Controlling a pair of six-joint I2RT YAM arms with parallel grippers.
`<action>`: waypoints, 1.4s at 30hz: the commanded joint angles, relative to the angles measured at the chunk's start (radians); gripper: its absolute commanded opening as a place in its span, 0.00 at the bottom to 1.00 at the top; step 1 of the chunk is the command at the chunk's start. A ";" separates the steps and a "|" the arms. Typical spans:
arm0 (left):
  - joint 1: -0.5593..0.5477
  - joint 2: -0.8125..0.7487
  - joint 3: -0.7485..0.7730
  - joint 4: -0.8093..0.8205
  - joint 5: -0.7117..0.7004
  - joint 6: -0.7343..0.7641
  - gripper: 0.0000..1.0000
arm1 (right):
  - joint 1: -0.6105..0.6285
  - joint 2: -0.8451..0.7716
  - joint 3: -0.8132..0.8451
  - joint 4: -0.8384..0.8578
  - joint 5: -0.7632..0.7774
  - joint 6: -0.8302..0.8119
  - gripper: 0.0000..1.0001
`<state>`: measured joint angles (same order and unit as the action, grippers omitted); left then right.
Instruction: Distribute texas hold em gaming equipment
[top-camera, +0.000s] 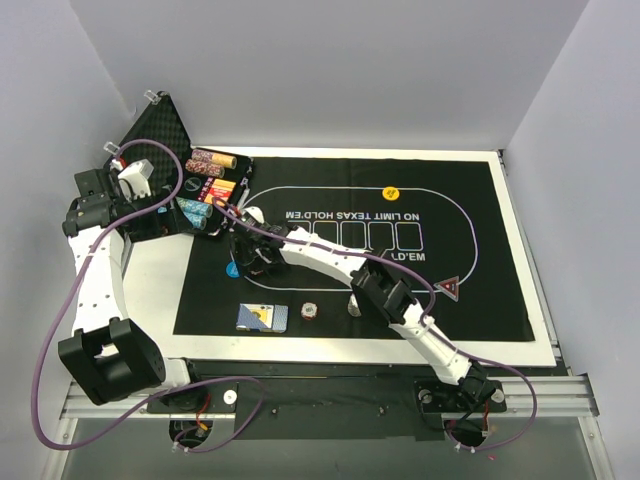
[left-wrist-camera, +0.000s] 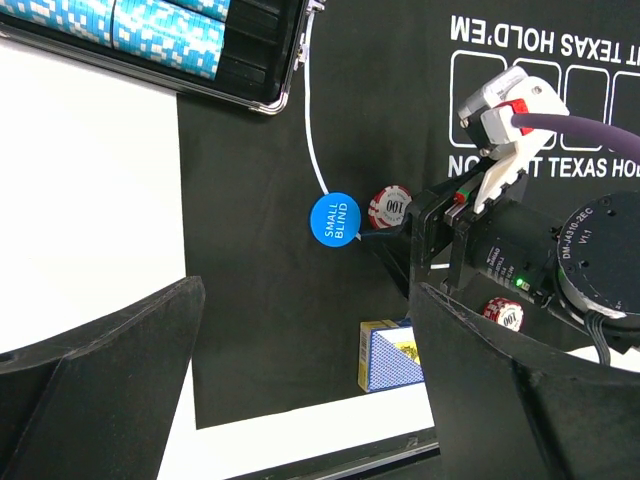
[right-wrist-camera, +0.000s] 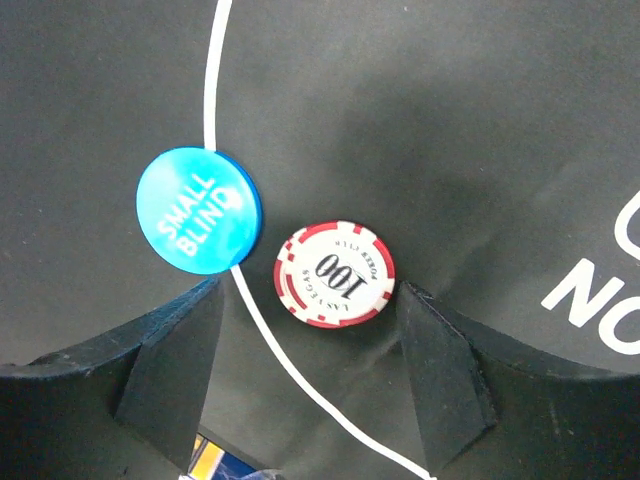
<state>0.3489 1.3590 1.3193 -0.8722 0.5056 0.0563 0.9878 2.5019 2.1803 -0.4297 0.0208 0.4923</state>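
You see round blue plastic disc (right-wrist-camera: 198, 210), white lettering; at its 4 o'clock, red-white edge-striped round chip (right-wrist-camera: 334, 274).

Left white-and-black six-joint arm (top-camera: 95, 270): base at 7 o'clock in top view, long link running toward 12 o'clock along left margin, wrist bent toward 3 o'clock.
Left black two-finger gripper (left-wrist-camera: 308, 300): held high, tilted downward, jaws spread wide.
Right white-and-black six-joint arm (top-camera: 320, 255): base at 5 o'clock, elbow mid-span, forearm stretched toward 10 o'clock.
Right black two-finger gripper (right-wrist-camera: 310, 300): low, pointing straight down, jaws parted.
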 joint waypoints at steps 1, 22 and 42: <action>0.009 -0.026 0.000 0.024 0.021 0.000 0.95 | -0.009 -0.110 -0.034 -0.047 0.039 -0.027 0.66; 0.018 -0.078 -0.040 0.007 0.017 -0.006 0.95 | 0.118 -0.716 -0.893 0.011 0.212 0.032 0.84; 0.018 -0.089 -0.031 0.001 0.013 -0.004 0.95 | 0.134 -0.601 -0.899 0.092 0.171 0.061 0.64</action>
<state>0.3573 1.2957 1.2800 -0.8803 0.5056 0.0521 1.1202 1.8919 1.2636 -0.3355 0.1860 0.5446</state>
